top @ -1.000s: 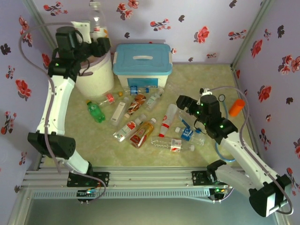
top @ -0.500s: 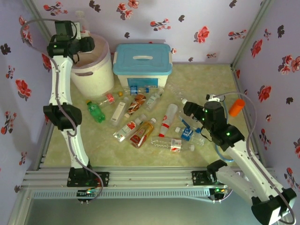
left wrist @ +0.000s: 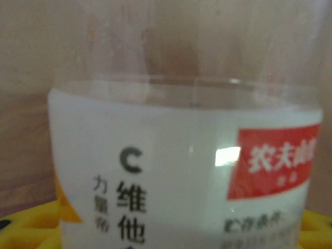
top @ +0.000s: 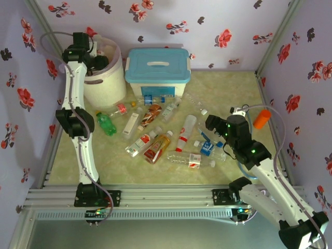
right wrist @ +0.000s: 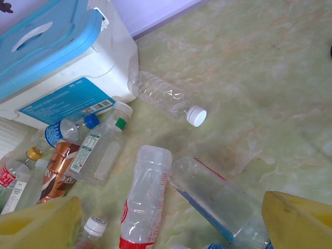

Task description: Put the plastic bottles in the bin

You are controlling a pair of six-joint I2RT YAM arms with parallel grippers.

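Left gripper (top: 97,61): closed on a white-labelled bottle (left wrist: 181,171), held inside the bin (top: 105,88) at the far left corner of the tabletop (top: 233,88), ready for release. Right gripper (right wrist: 166,228): held open above loose bottles (top: 158,145) at mid-table, placed for the next pick

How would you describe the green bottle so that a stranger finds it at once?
Find the round white bin in the back left corner. In front of it, at the left end of the scattered bottles, lies the green bottle. It alone is green; its neighbours are clear.
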